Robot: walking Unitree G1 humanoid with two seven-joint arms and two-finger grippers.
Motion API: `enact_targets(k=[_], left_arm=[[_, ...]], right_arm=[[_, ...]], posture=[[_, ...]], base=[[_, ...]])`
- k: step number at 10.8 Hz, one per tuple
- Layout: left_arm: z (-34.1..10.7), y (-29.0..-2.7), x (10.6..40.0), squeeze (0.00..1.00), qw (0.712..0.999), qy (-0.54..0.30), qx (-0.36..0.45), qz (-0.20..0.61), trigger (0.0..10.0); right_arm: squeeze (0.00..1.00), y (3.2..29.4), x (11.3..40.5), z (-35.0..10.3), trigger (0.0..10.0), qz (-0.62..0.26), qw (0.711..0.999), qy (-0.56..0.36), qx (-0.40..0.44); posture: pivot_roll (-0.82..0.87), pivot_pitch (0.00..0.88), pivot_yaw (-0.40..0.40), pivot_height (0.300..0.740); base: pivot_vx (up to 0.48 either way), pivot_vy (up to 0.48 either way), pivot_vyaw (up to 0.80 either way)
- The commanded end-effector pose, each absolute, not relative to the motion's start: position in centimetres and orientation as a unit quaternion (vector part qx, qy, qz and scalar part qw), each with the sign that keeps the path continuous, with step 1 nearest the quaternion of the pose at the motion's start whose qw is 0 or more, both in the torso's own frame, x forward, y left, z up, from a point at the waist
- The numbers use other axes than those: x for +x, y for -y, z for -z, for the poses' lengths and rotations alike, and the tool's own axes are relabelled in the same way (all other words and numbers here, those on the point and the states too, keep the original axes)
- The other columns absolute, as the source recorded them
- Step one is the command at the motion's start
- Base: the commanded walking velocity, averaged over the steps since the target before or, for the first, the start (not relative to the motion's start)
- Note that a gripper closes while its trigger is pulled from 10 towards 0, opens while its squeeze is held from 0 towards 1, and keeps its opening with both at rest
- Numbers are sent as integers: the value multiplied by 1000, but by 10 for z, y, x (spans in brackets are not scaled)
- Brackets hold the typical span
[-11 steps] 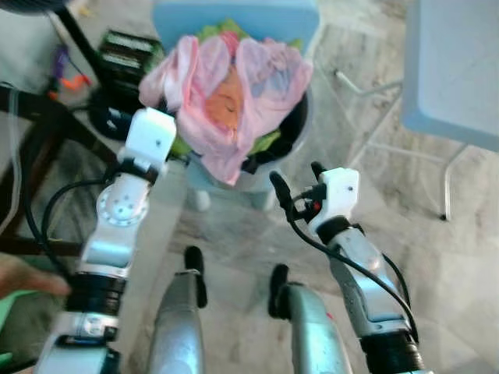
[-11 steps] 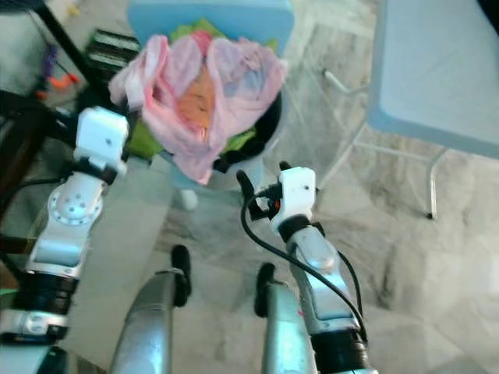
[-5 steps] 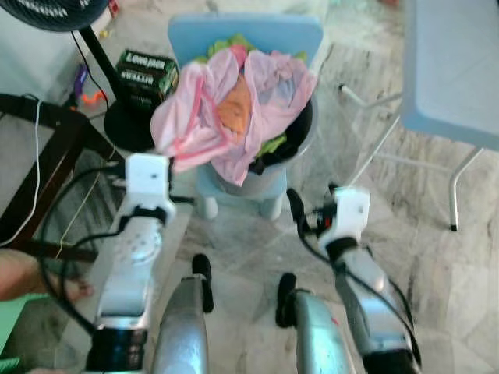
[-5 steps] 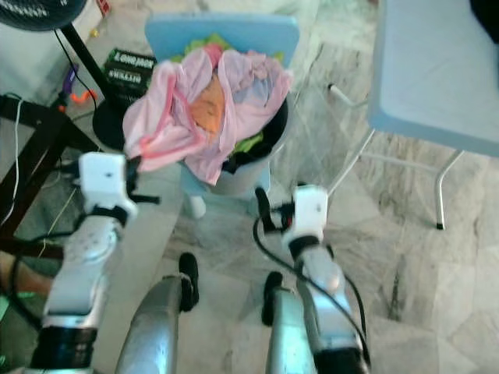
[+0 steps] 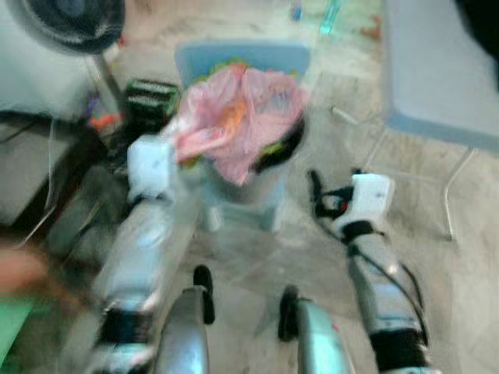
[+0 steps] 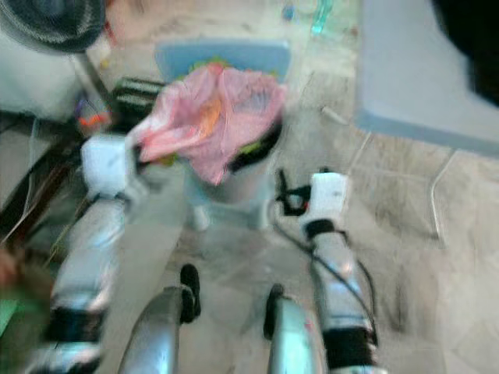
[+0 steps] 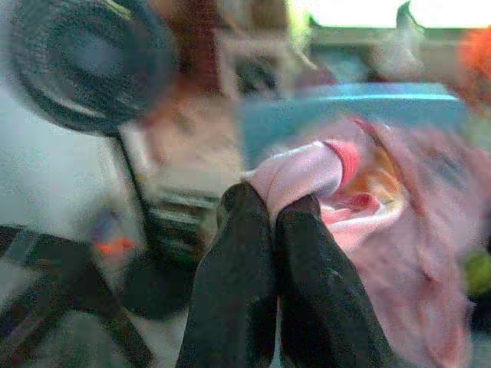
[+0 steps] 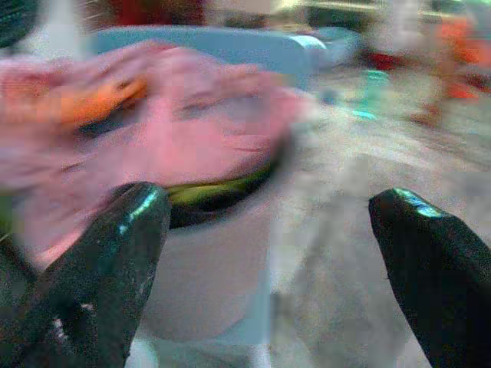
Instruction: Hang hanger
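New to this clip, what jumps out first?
A heap of pink cloth spilling over a pale bucket on a blue chair, straight ahead of the robot. The left gripper is shut on a fold of that pink cloth at the heap's left edge, while the right gripper hangs open, short of the bucket. A black fan stands at far left; the frames are blurred.

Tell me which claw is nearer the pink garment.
Left. The left claw is shut on a fold of the pink garment. The right claw hangs open, apart from it, beside the bucket.
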State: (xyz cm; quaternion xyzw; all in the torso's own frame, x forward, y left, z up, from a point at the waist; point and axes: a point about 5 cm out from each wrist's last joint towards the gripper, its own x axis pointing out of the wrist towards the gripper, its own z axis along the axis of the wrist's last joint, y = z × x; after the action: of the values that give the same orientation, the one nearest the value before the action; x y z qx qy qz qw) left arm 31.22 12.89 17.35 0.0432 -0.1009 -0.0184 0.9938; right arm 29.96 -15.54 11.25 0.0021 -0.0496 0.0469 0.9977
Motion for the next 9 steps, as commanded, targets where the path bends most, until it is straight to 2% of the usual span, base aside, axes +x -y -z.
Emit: enact_targets(k=[1, 4, 7, 9], left_arm=[[-166, -130, 307, 0, 992, 102, 69, 20, 10000], [-168, -123, 307, 0, 992, 109, 55, 14, 10000], [-168, -125, 310, 0, 993, 108, 54, 16, 10000], [-170, -123, 312, 0, 993, 108, 45, 11, 10000]], right_arm=[[0, 150, 296, -108, 10000, -56, 997, 47, 10], [0, 146, 296, -106, 10000, -71, 996, 45, 4], [0, 151, 295, -106, 10000, -63, 997, 46, 1], [0, 155, 294, -104, 10000, -59, 997, 42, -3]], posture=[[-43, 197, -1, 740], [-37, 197, -18, 740], [-49, 206, -17, 740], [-56, 214, -19, 740]], base=[[0, 0, -800], [0, 0, 0], [0, -261, 0], [0, 0, 0]])
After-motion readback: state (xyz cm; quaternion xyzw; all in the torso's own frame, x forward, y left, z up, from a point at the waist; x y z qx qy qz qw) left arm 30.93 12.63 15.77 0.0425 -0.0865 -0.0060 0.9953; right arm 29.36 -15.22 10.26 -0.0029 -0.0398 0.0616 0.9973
